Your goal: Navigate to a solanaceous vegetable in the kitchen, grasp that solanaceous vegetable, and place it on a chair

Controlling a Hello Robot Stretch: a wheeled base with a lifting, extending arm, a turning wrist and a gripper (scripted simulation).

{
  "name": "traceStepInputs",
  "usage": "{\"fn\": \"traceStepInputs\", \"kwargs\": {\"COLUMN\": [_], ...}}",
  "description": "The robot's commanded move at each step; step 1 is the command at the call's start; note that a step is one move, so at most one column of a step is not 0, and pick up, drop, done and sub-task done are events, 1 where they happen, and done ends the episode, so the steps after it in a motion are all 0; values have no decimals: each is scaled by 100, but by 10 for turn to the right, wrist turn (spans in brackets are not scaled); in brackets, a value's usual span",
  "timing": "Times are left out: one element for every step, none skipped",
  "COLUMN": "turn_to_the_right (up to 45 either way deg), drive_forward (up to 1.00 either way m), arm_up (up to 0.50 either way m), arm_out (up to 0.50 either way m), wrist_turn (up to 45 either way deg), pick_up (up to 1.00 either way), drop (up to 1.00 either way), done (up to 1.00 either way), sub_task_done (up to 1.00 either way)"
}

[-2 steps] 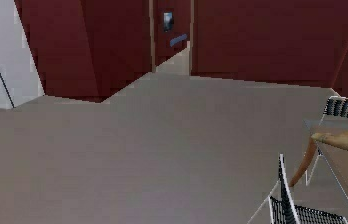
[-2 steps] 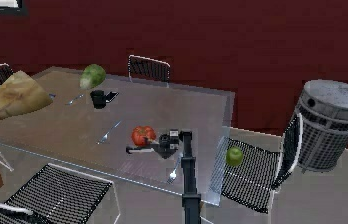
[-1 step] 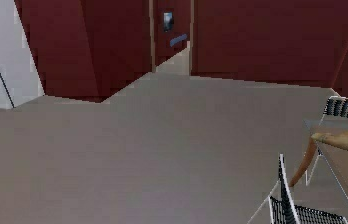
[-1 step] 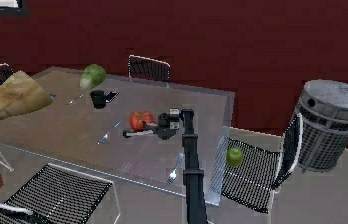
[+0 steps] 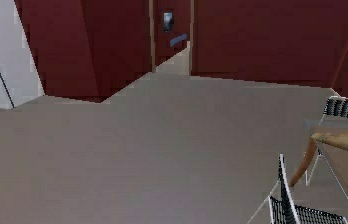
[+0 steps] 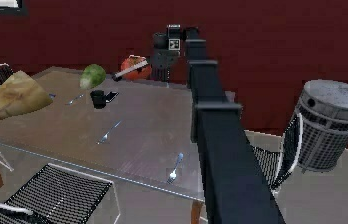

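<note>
Arm side view: end effector [image 6: 148,68] at a red round thing [image 6: 132,65] on the table [image 6: 147,135]; whether it holds anything is unclear.

Chair [image 6: 57,195] before table [image 6: 147,135], bin [image 6: 327,122] to right

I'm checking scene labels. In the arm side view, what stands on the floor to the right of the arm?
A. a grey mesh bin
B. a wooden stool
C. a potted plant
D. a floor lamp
A: a grey mesh bin stands on the floor right of the dark arm, before the dark red wall.
</note>
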Motion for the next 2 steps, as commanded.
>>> {"fn": "traceStepInputs", "kwargs": {"turn_to_the_right": [0, 0], "drive_forward": [0, 0], "arm_up": [0, 0], "arm_out": [0, 0], "wrist_turn": [-450, -390], "pick_up": [0, 0], "drop": [0, 0], "done": [0, 0], "sub_task_done": [0, 0]}}
